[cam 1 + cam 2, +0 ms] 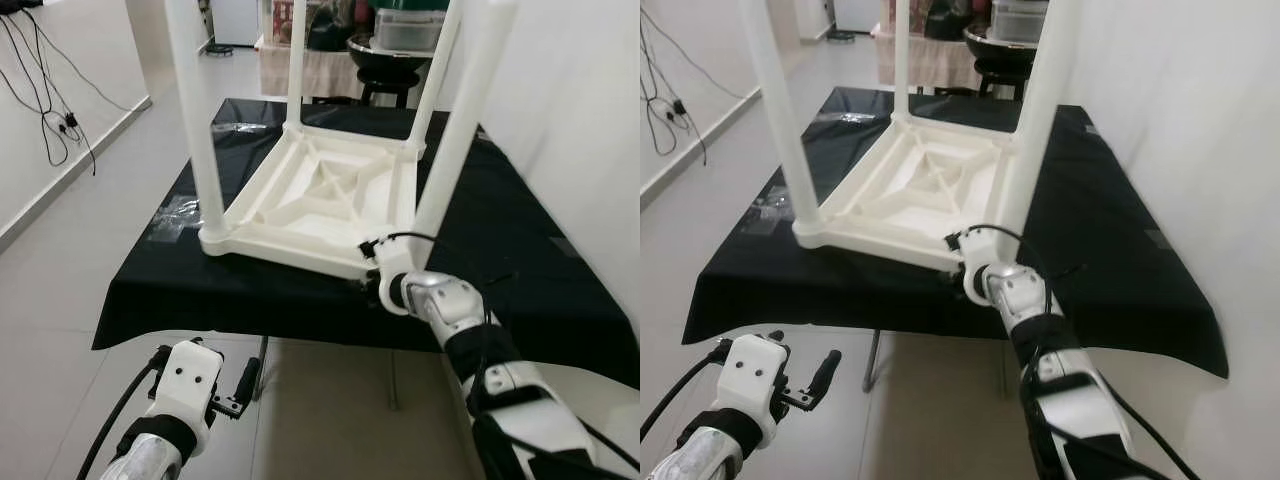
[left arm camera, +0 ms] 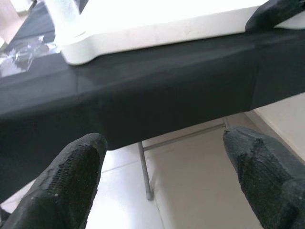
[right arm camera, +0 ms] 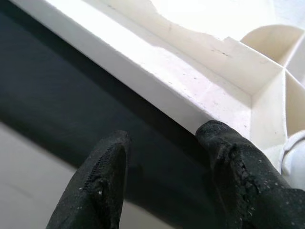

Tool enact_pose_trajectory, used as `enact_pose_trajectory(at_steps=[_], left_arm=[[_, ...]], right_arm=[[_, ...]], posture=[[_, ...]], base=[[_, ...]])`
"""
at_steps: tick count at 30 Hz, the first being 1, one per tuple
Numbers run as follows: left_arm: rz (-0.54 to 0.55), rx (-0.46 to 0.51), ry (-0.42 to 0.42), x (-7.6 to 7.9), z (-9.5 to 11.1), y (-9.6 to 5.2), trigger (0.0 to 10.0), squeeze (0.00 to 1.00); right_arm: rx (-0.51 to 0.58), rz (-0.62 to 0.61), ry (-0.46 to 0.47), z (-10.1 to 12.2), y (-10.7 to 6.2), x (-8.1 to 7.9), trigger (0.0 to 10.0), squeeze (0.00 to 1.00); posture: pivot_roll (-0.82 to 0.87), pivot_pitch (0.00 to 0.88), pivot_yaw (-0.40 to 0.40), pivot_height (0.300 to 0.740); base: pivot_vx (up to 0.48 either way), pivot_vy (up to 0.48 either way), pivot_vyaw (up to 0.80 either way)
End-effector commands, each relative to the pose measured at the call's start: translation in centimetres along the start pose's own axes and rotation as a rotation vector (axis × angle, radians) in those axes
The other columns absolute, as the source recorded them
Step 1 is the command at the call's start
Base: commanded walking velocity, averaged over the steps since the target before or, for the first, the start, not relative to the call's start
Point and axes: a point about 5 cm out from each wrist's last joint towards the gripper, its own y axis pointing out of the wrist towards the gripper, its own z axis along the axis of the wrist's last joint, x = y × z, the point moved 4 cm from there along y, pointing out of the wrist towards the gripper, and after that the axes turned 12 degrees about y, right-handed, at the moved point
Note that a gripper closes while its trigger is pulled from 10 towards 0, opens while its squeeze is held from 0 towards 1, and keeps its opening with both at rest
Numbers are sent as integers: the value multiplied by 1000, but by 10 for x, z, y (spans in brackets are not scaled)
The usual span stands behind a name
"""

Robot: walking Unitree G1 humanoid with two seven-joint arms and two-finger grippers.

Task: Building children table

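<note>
A white plastic children's table (image 1: 320,195) lies upside down on a black-clothed table (image 1: 530,270). Its legs stand upward, the near-left leg (image 1: 195,110) and near-right leg (image 1: 460,130) closest to me. My right gripper (image 1: 368,275) is at the near rim of the white top, just beside the near-right leg. In the right wrist view its fingers (image 3: 228,157) are apart, one tip touching the rim's lower edge, the other over the black cloth. My left gripper (image 1: 245,380) hangs open in front of the cloth's front edge, nothing between its fingers (image 2: 76,167).
Crumpled clear plastic (image 1: 175,215) lies on the cloth left of the white table. A white wall (image 1: 580,100) runs close along the right. Cables (image 1: 50,110) hang down the wall at far left. A black stool with containers (image 1: 390,60) stands behind. Metal table legs (image 1: 262,365) show underneath.
</note>
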Motion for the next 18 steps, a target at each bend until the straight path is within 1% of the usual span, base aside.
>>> enact_pose_trajectory(at_steps=[1, 2, 3, 5, 6, 8, 10, 11, 14, 15, 17, 18], left_arm=[[-10, -14, -14, 3, -1, -2, 10000, 0], [-10, -14, -14, 3, -1, -2, 10000, 0], [-9, -17, -14, 3, 0, -4, 10000, 0], [-9, -17, -14, 3, 0, -4, 10000, 0], [-7, -21, -14, 3, 0, -5, 10000, 0], [-7, -21, -14, 3, 0, -5, 10000, 0], [-5, -24, -12, 2, 0, -4, 10000, 0], [-5, -24, -12, 2, 0, -4, 10000, 0], [-1, -17, -9, 1, 2, 1, 10000, 0], [-1, -17, -9, 1, 2, 1, 10000, 0], [3, -10, -10, 0, 3, 4, 10000, 0], [3, -10, -10, 0, 3, 4, 10000, 0]], right_arm=[[-1, -84, 24, -3, -1, 19, 10000, 0], [-1, -84, 24, -3, -1, 19, 10000, 0], [17, -120, 30, 2, -1, 25, 10000, 0], [17, -120, 30, 2, -1, 25, 10000, 0], [38, -159, 25, 8, -3, 33, 10000, 0], [38, -159, 25, 8, -3, 33, 10000, 0], [79, -224, 15, 18, -8, 47, 10000, 0], [79, -224, 15, 18, -8, 47, 10000, 0], [135, -300, 3, 27, -14, 62, 10000, 0], [135, -300, 3, 27, -14, 62, 10000, 0], [190, -331, 12, 35, -17, 69, 10000, 0], [190, -331, 12, 35, -17, 69, 10000, 0]], posture=[[109, 150, -89, 740], [109, 150, -89, 740], [113, 151, -91, 740], [113, 151, -91, 740], [114, 150, -90, 740], [114, 150, -90, 740], [107, 137, -88, 740], [107, 137, -88, 740], [104, 122, -86, 740], [104, 122, -86, 740], [100, 110, -84, 740], [100, 110, -84, 740]], base=[[0, 0, 0], [0, 0, 0], [0, 0, 0], [0, 0, 0], [0, 0, 0], [0, 0, 0], [0, 0, 0], [0, 0, 0], [0, 0, 0], [0, 0, 0], [0, 0, 0], [0, 0, 0]])
